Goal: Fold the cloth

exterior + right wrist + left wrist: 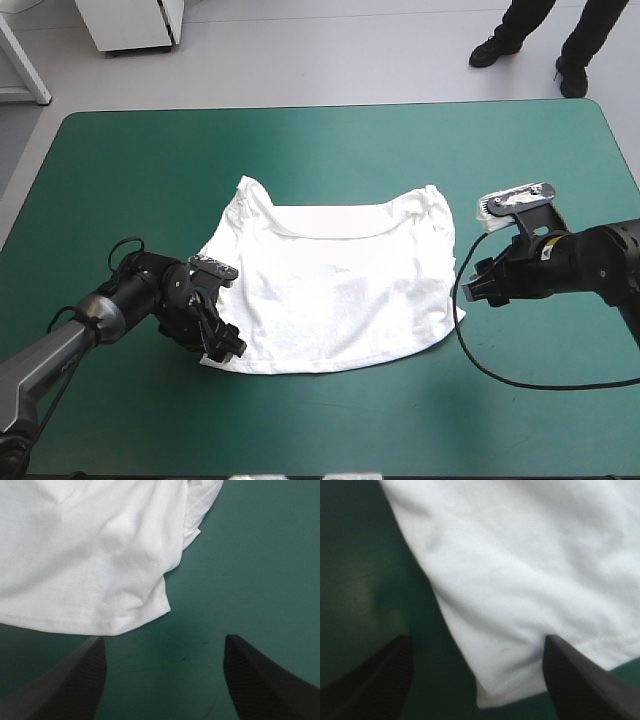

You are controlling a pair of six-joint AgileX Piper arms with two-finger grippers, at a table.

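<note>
The white T-shirt (335,290) lies spread nearly flat at the middle of the counter (330,110), neckline toward the far edge and hem toward the near edge. The left tool (225,345) sits low at the shirt's near left corner, its black fingers apart with that corner between them. The right tool (480,285) stands just off the shirt's right edge, fingers apart over the bare teal-green cover (130,200). Open cover surrounds the shirt on every side.
</note>
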